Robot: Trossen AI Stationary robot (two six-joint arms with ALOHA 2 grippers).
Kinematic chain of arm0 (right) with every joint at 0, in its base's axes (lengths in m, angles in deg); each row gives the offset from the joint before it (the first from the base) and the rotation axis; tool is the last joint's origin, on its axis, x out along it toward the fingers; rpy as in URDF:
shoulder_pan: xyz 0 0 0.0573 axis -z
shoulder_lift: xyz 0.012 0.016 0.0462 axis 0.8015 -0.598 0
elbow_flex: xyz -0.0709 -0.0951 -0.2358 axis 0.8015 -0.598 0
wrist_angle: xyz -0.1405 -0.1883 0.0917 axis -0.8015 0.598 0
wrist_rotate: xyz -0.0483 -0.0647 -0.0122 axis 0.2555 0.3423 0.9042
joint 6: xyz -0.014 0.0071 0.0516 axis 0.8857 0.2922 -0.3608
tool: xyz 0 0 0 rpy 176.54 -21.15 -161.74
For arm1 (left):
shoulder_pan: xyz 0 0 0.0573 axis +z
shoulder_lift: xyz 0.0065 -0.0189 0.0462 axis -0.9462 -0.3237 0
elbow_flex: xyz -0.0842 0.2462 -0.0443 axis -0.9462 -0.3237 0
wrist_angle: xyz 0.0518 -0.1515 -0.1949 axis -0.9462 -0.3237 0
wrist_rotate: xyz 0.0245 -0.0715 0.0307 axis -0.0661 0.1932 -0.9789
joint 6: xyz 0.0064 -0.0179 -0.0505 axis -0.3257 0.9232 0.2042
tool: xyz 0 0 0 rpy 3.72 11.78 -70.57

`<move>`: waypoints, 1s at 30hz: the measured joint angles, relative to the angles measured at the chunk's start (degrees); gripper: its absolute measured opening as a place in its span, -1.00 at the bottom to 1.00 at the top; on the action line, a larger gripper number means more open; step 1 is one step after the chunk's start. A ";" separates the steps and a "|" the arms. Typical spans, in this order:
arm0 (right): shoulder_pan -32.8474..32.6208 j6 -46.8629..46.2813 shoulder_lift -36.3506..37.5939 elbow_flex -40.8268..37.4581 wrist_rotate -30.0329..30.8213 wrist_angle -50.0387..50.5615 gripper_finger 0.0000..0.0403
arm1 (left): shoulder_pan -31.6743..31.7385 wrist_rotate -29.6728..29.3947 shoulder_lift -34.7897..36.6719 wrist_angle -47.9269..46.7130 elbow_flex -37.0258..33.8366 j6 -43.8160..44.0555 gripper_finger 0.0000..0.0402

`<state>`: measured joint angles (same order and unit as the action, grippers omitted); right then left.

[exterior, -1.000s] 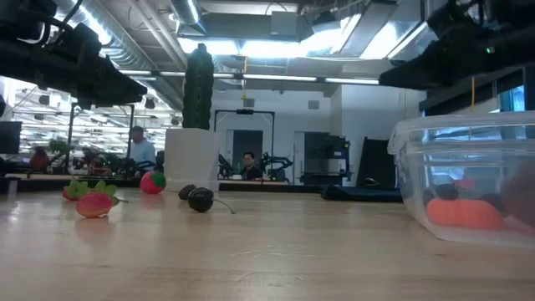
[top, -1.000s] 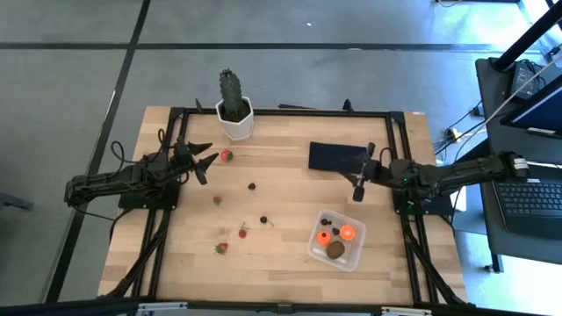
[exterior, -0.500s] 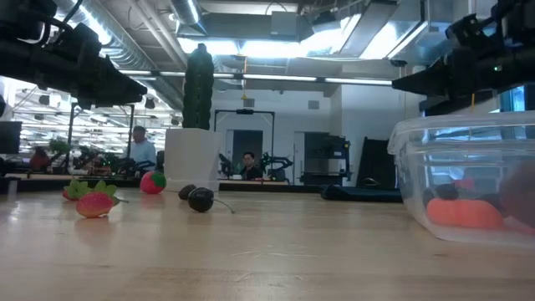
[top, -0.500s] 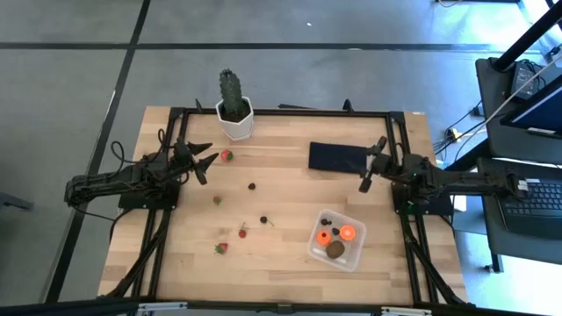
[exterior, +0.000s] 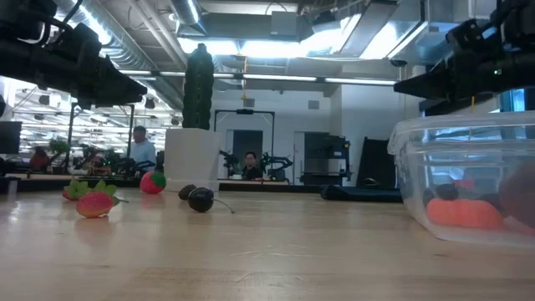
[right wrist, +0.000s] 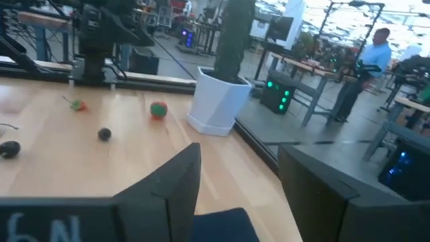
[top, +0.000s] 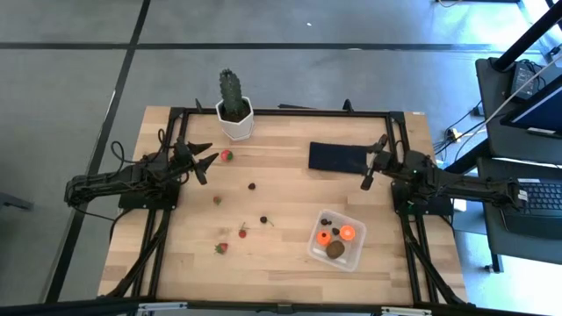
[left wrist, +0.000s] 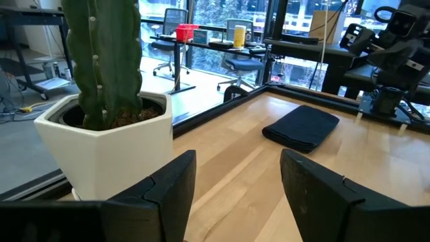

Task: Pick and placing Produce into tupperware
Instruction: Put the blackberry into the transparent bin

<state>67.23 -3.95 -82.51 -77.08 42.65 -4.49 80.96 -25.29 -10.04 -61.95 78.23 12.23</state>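
With both pincers [top: 200, 160] [top: 372, 165] parted and empty, left should descend squarely over the nearby strawberry [top: 226, 155]

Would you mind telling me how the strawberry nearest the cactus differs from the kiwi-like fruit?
The strawberry is red and lies loose on the table, by the left hand. The kiwi-like fruit is brown, looks larger and already sits in the tupperware beside two orange balls. Both are small pieces of produce, and neither is held.
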 joint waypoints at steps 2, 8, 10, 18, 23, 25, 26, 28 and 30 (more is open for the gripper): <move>0.87 0.04 0.45 0.00 -0.61 0.47 -0.02 | -0.01 0.00 0.00 0.02 0.00 0.00 0.04; 4.02 0.81 2.70 0.00 -3.56 0.45 -0.02 | -0.01 0.00 0.02 0.01 0.00 0.00 0.04; 4.74 1.62 2.96 0.00 -3.58 0.43 -0.02 | 0.00 0.00 0.00 0.02 0.00 0.00 0.04; 5.34 1.79 2.92 0.00 -3.52 0.47 -0.02 | 0.00 0.00 0.01 0.02 0.00 3.30 0.04; 5.33 1.69 2.86 0.00 -3.38 0.50 -0.02 | -0.01 0.00 0.02 0.02 0.00 1.54 0.04; 5.33 1.09 2.88 0.02 -3.34 1.23 -0.02 | -0.01 0.01 0.01 0.04 0.00 1.15 0.04; 5.33 0.32 2.88 0.02 -3.34 2.03 -0.02 | 0.00 0.24 0.02 0.07 0.00 1.94 0.04; 5.33 0.27 2.86 0.02 -3.32 3.80 -0.02 | 0.00 4.43 0.02 0.34 -0.04 3.68 0.04; 5.33 0.30 2.86 0.02 -3.32 5.17 -0.02 | -0.02 10.66 -0.02 2.33 -0.13 3.40 0.04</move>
<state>72.56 -3.66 -79.66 -77.06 39.34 0.67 80.94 -14.63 -10.06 -59.62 78.10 15.64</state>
